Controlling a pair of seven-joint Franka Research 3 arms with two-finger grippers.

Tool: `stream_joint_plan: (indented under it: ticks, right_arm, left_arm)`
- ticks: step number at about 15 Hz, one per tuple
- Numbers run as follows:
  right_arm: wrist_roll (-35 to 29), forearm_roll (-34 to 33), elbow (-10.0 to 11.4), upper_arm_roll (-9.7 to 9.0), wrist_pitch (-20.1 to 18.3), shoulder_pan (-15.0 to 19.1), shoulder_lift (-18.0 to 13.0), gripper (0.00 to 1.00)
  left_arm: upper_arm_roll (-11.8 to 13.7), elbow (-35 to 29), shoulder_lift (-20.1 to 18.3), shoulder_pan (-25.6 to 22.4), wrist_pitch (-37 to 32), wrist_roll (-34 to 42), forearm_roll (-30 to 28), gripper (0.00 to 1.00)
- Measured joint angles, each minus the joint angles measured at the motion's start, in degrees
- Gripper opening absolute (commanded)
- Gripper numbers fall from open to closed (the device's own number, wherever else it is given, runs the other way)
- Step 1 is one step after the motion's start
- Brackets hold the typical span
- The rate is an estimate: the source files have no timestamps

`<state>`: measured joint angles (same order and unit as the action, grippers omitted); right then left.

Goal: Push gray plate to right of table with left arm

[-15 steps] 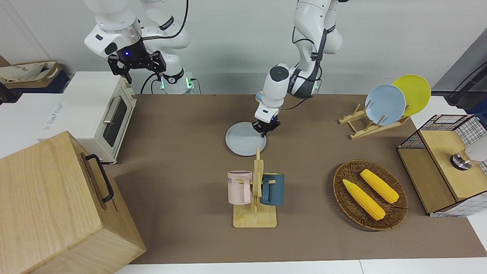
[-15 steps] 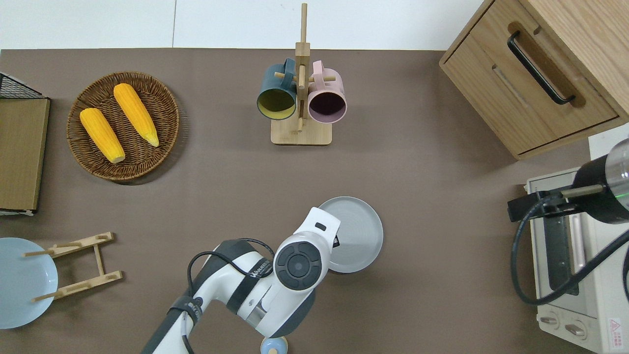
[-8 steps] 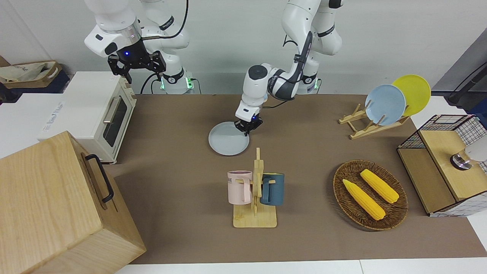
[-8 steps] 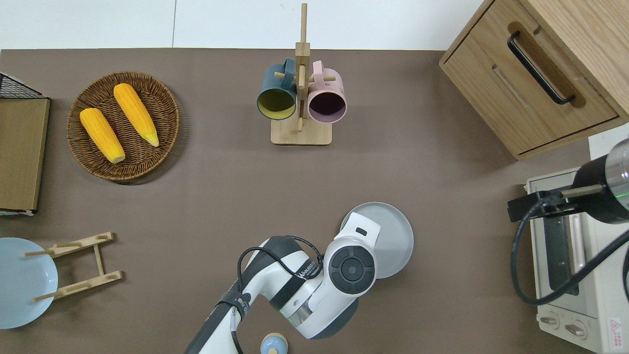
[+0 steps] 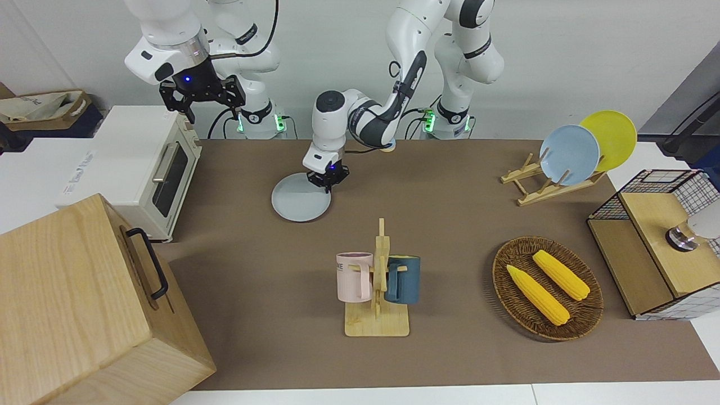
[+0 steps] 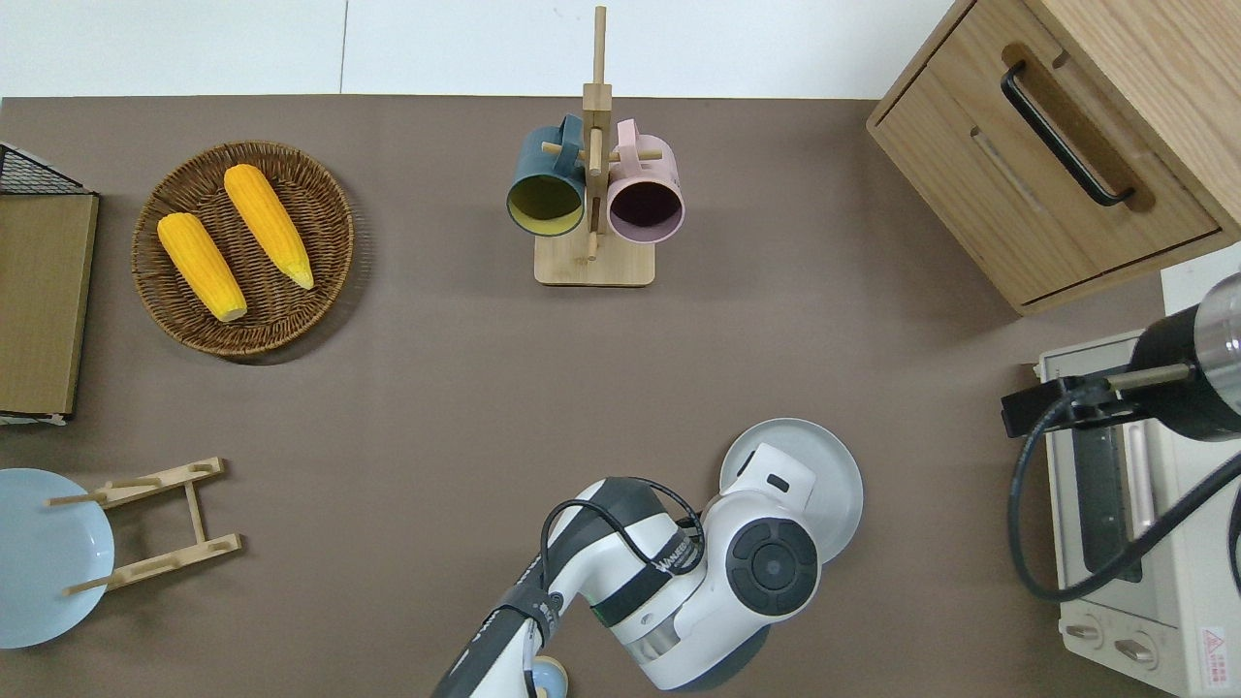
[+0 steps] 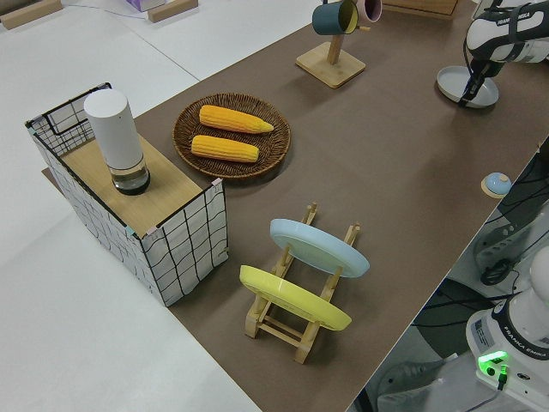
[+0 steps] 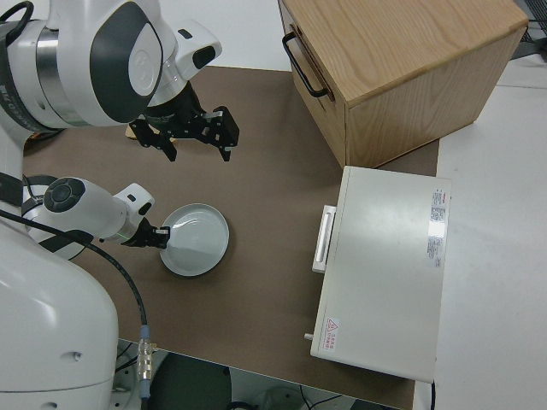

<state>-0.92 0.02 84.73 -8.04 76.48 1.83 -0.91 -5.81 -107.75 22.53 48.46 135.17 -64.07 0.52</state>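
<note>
The gray plate (image 5: 297, 199) (image 6: 832, 463) (image 8: 198, 242) lies flat on the brown table (image 5: 450, 225), nearer to the robots than the mug rack and toward the right arm's end. My left gripper (image 5: 326, 185) (image 8: 159, 237) is shut and low at the table top. It touches the plate's rim on the side toward the left arm's end. In the overhead view the left arm's wrist (image 6: 771, 562) hides the gripper and part of the plate. My right arm is parked, its gripper (image 5: 211, 109) (image 8: 199, 154) open and holding nothing.
A white toaster oven (image 5: 152, 169) and a wooden cabinet (image 5: 84, 304) stand at the right arm's end. The mug rack (image 5: 377, 281) holds a pink and a blue mug. A corn basket (image 5: 548, 287), a plate rack (image 5: 568, 157) and a wire crate (image 5: 652, 247) fill the left arm's end.
The left gripper has slid the gray plate along the table toward the right arm's end, a little nearer to the robots. The right arm has not moved.
</note>
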Motion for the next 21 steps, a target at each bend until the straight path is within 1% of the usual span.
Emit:
stream_joint_plan:
  ticks: [4,9,10,11,12,15,21]
  right_arm:
    - [0.0,0.0,0.0,0.00,0.0,0.0,0.0,0.983]
    - [0.0,0.0,0.0,0.00,0.0,0.0,0.0,0.983]
    - [0.0,0.0,0.0,0.00,0.0,0.0,0.0,0.983]
    - [0.0,0.0,0.0,0.00,0.0,0.0,0.0,0.983]
    - [0.0,0.0,0.0,0.00,0.0,0.0,0.0,0.983]
    - [0.0,0.0,0.0,0.00,0.0,0.0,0.0,0.983]
    - [0.0,0.0,0.0,0.00,0.0,0.0,0.0,0.983]
  left_arm:
    - [-1.0,1.2,1.1,0.1,0.0,0.0,0.2,0.00]
    - [-1.0,1.5,1.7,0.1,-0.1,0.0,0.2,0.00]
    - [-1.0,1.6,1.7,0.1,-0.2,0.0,0.3,0.27]
    - [-1.0,1.6,1.7,0.1,-0.2,0.0,0.3,0.65]
    - [-1.0,1.6,1.7,0.1,-0.2,0.0,0.3,0.98]
    - [-1.1,1.8,1.9,0.1,-0.6,0.0,0.3,0.99]
    - [-1.0,3.7,1.7,0.0,-3.7,0.0,0.4,1.00]
